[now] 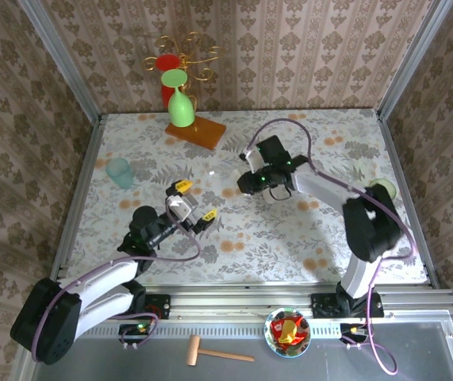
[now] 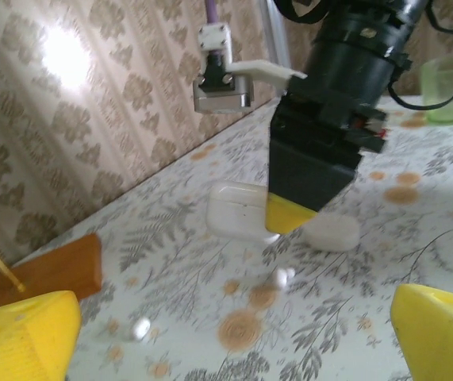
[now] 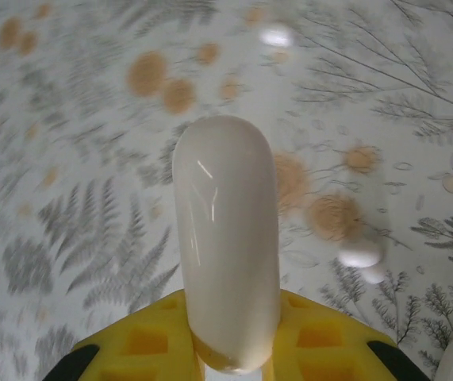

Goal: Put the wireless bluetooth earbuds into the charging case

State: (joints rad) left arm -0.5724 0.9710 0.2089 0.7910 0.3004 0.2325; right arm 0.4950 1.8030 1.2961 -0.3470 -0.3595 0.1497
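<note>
My right gripper (image 3: 228, 359) is shut on a white, glossy charging case (image 3: 226, 238) that stands on edge between its yellow fingers, just above the floral table. In the left wrist view that same case (image 2: 238, 208) sits at the right gripper's yellow finger (image 2: 291, 214), with a second white pebble-like piece (image 2: 333, 232) lying beside it. One tiny white earbud (image 2: 283, 276) lies close in front of the case, and another earbud (image 2: 140, 328) lies further left. My left gripper (image 1: 194, 201) is open and holds nothing, a short way left of the case.
An orange wooden base (image 1: 196, 130) with a gold rack carries a green cup (image 1: 180, 105) and a red one at the back. A teal cup (image 1: 119, 171) stands at the left and a pale green cup (image 2: 451, 89) at the right. Walls close in three sides.
</note>
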